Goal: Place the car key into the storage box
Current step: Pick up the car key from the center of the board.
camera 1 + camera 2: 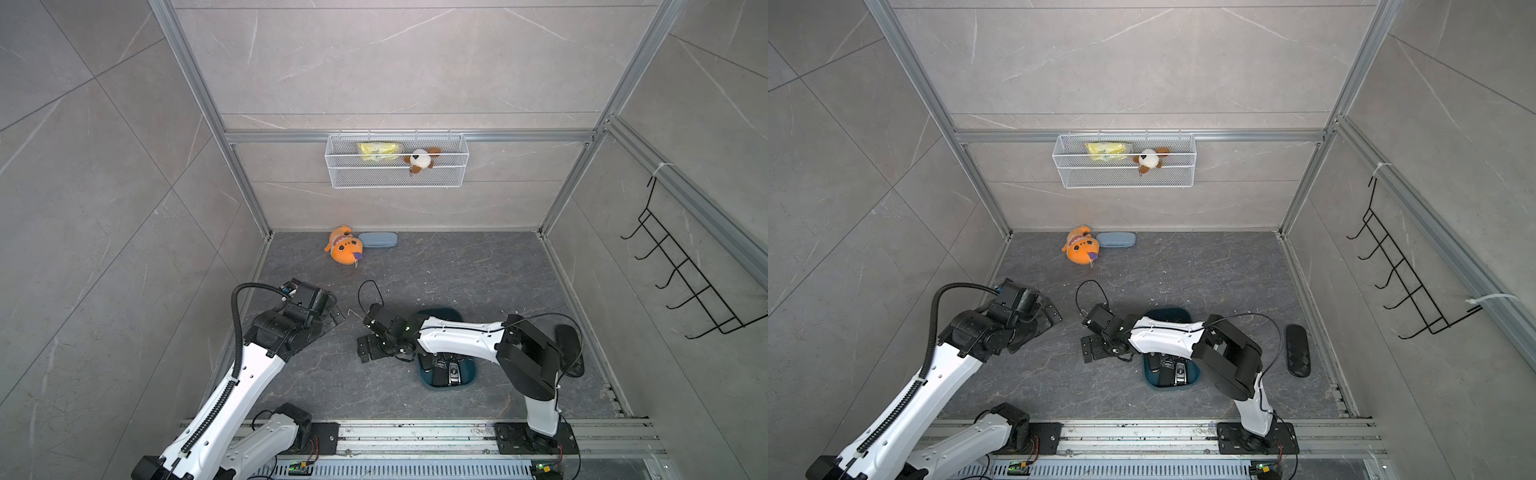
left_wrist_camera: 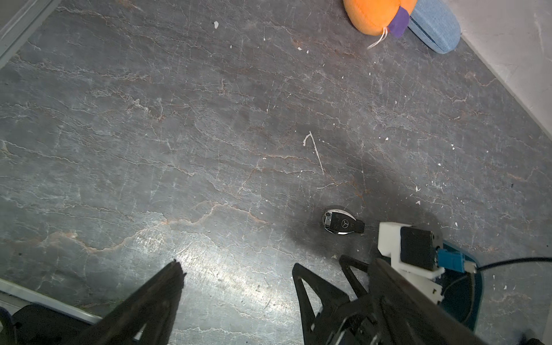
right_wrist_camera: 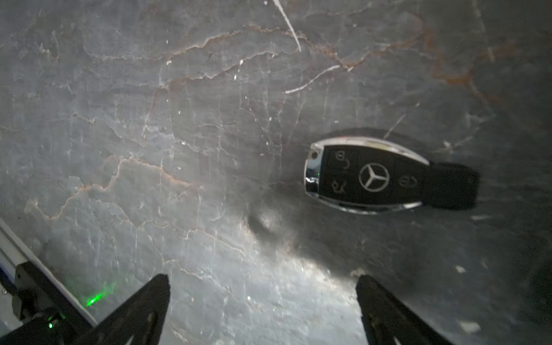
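– Car key [image 3: 388, 176]: where does it lie?
– Flat on the dark stone-patterned table [image 1: 457, 270], star logo up. It is outside the storage box [image 1: 470, 372], near it but apart. In both top views it cannot be made out under the right arm's wrist; only the wrist views show it.
– And the right gripper [image 3: 263, 280]?
– It hangs low over the table, its jaws spread wide with nothing between them. The key sits ahead of the fingertips, off toward one finger, touched by neither.
– What does the box hold?
– Several black key fobs [image 1: 1169, 370], packed close together at the end nearer the robot's base. The right arm crosses over the far end.
– The left gripper [image 2: 276, 265]?
– Also wide apart and empty, above bare table to the left of the key and apart from it.
– And farther out?
– An orange plush toy [image 1: 344, 246] touches a pale blue case [image 1: 377, 240] by the back wall. A white wire basket [image 1: 397, 178] hangs on that wall, holding a yellow packet [image 1: 379, 151] and a small plush dog [image 1: 422, 158]. A black oblong case [image 1: 1298, 350] lies near the table's right edge, and a black hook rack [image 1: 685, 270] hangs on the right wall.
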